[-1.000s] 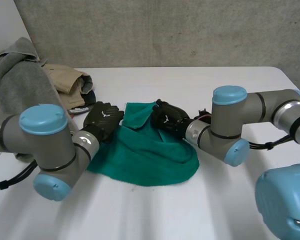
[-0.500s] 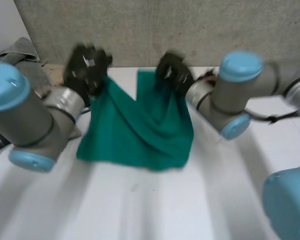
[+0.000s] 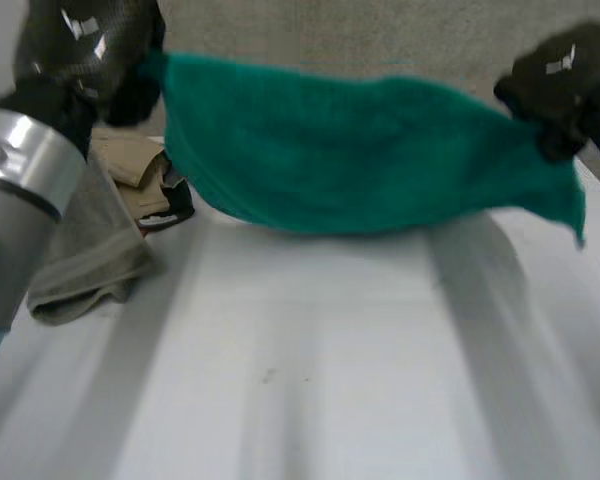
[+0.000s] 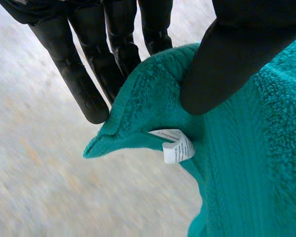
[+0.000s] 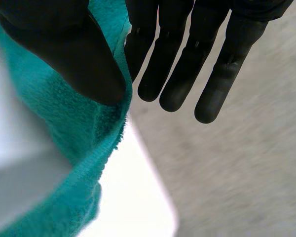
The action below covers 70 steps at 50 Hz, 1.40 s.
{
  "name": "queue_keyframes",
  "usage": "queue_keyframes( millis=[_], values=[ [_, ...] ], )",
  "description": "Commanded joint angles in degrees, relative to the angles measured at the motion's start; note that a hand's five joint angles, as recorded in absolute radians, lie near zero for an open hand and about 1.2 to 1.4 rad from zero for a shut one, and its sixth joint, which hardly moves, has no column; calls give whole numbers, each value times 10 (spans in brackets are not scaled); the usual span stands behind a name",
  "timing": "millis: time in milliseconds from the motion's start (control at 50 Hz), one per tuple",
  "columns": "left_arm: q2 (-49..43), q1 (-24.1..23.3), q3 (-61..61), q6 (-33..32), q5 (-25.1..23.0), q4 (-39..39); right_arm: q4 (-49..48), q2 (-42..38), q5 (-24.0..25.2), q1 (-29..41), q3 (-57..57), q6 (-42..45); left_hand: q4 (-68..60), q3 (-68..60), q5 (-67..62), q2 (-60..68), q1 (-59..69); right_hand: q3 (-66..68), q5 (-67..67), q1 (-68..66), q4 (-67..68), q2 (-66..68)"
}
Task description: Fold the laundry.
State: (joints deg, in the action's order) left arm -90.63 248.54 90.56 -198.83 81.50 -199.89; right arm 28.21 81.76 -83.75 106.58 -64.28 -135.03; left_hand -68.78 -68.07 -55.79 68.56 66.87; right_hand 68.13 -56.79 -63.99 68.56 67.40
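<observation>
**Green towel (image 3: 370, 150) stretched above the bench (image 3: 310, 370)**

The towel hangs spread between both hands. The left hand (image 3: 85, 50) grips one top corner, thumb pressing it against straight fingers (image 4: 74, 74). The right hand (image 3: 565, 85) pinches the other corner likewise. A grey cloth (image 3: 90, 260) and a beige garment (image 3: 130, 165) lie near the far left edge.

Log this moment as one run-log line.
towel: held up, stretched between hands | left hand: pinches its top corner | right hand: pinches top edge near other corner | clothes pile: on table, left side
</observation>
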Motion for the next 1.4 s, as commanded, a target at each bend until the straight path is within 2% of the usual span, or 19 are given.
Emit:
queue_keyframes(
  millis=[20, 140, 200, 300, 360, 380, 480, 540, 600, 700, 840, 980, 1040, 1100, 1200, 1220, 1300, 1360, 1400],
  values=[
    [-104, 14, 23, -7, -27, 21, 40, -30, 2, -30, -33, 2, -112, -119, -142, 114, 131, 119, -132, -160, 114, 126],
    [-219, 13, -64, -33, -27, 17, -45, -143, -5, -31, 12, -4, -112, -119, -142, 114, 131, 119, -132, -160, 114, 126],
    [-295, 13, -162, -61, -28, 15, -81, -183, -9, -30, 54, -9, -112, -119, -142, 114, 131, 119, -132, -160, 114, 126],
    [-379, 6, -340, -79, -28, -22, -171, -265, -34, -30, 205, -38, -112, -119, -142, 114, 131, 119, -132, -160, 114, 126],
    [-401, 6, -423, -74, -20, -101, -233, -281, -51, -30, 260, -54, -112, -119, -142, 114, 131, 119, -132, -160, 114, 126],
    [-401, 7, -434, -70, -19, -127, -286, -281, -60, -30, 281, -68, -112, -119, -142, 114, 131, 119, -132, -160, 114, 126],
    [-397, 10, -450, -26, 46, -311, -448, -267, -62, -37, 258, -106, -112, -119, -142, 114, 131, 119, -132, -160, 114, 126],
    [-390, 10, -444, -19, 72, -331, -517, -238, -61, -37, 223, -115, -112, -119, -142, 114, 131, 119, -132, -160, 114, 126],
    [-377, 11, -421, -14, 80, -304, -520, -210, -48, -37, 196, -114, -112, -119, -142, 114, 131, 119, -132, -160, 114, 126],
    [-327, 7, -306, -11, 76, -253, -430, -185, 2, -38, 132, -115, -112, -119, -142, 114, 131, 119, -132, -160, 114, 126],
    [-279, -5, -106, -19, 25, -236, -261, -190, 38, -51, 36, -112, -112, -119, -142, 114, 131, 119, -132, -160, 114, 126],
    [-271, -9, 28, -53, 10, -183, -221, -238, 64, -79, -63, -92, -112, -119, -142, 114, 131, 119, -132, -160, 114, 126],
    [-250, -8, 92, -100, 13, -122, -190, -238, 62, -92, -104, -61, -112, -119, -142, 114, 131, 119, -132, -160, 114, 126],
    [-173, -3, 167, -169, 14, -27, -144, -234, 61, -109, -148, -24, -112, -119, -142, 114, 131, 119, -132, -160, 114, 126],
    [-62, -7, 261, -263, 14, 134, -12, -102, 41, -143, -270, 96, -112, -119, -142, 114, 131, 119, -132, -160, 114, 126],
    [-28, -5, 278, -283, 11, 193, 2, -80, 39, -151, -290, 119, -112, -119, -142, 114, 131, 119, -132, -160, 114, 126],
    [12, 1, 278, -303, 6, 309, 18, -33, 32, -190, -352, 237, -112, -119, -142, 114, 131, 119, -132, -160, 114, 126],
    [-2, 3, 249, -303, 6, 318, -7, -37, 29, -190, -356, 242, -112, -119, -142, 114, 131, 119, -132, -160, 114, 126],
    [-40, 4, 212, -303, 9, 292, -28, -41, 26, -184, -349, 222, -112, -119, -142, 114, 131, 119, -132, -160, 114, 126]
  ],
)
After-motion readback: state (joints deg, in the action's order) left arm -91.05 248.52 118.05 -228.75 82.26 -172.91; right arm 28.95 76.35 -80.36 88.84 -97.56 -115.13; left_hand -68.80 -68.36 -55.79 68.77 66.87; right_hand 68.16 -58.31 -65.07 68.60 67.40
